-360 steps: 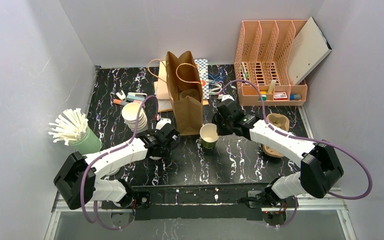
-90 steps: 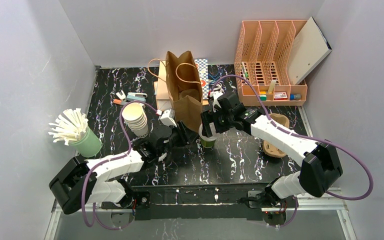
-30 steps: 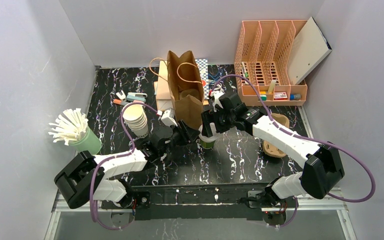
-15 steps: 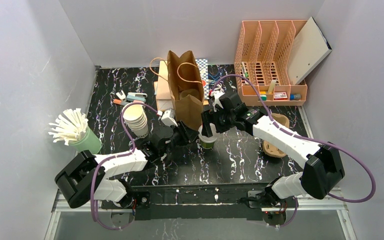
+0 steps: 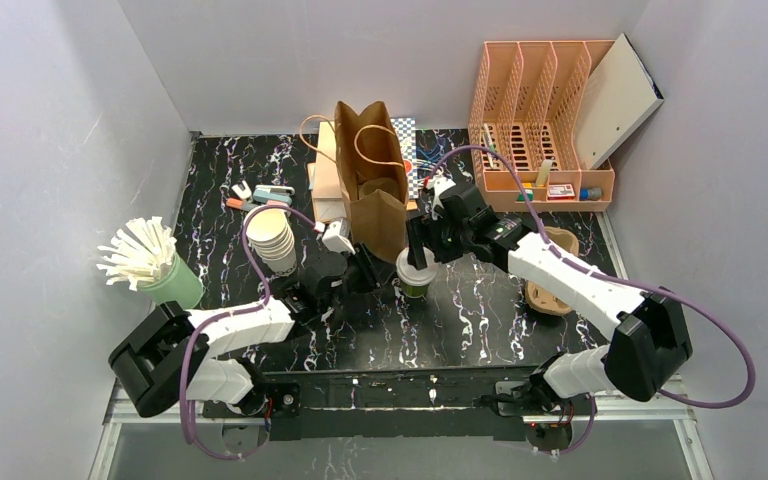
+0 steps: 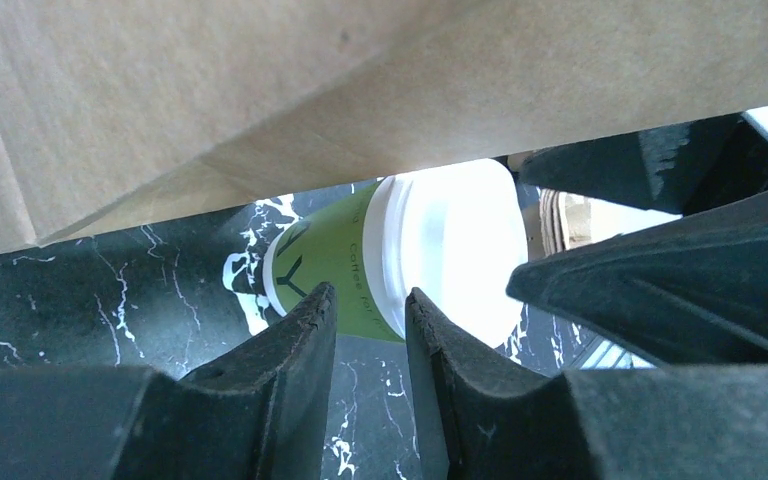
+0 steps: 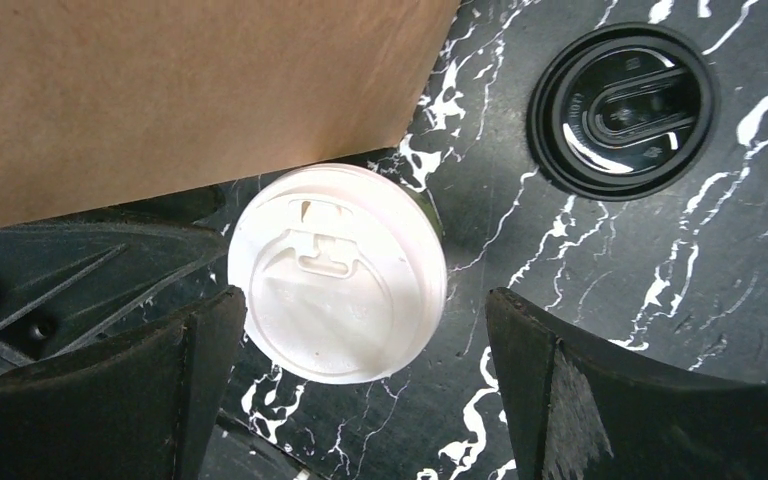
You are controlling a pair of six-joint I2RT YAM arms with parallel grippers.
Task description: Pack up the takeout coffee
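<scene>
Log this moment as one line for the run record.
stage: green cup lidded, on table beside paper bag | right gripper: open, straddling white lid | left gripper: narrow gap, empty, at cup side

The black marbled counter (image 5: 480,320) bears a brown paper bag (image 5: 372,205), a lidded green cup (image 5: 416,272), a black lid (image 7: 621,112), stacked cups (image 5: 272,238) and a file rack (image 5: 540,130).

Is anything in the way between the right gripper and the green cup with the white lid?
Nothing visible. The right gripper hangs open over the green cup, a finger on each side of its white lid. The left gripper sits at the cup's side and the paper bag stands beside it; neither covers the lid.
</scene>
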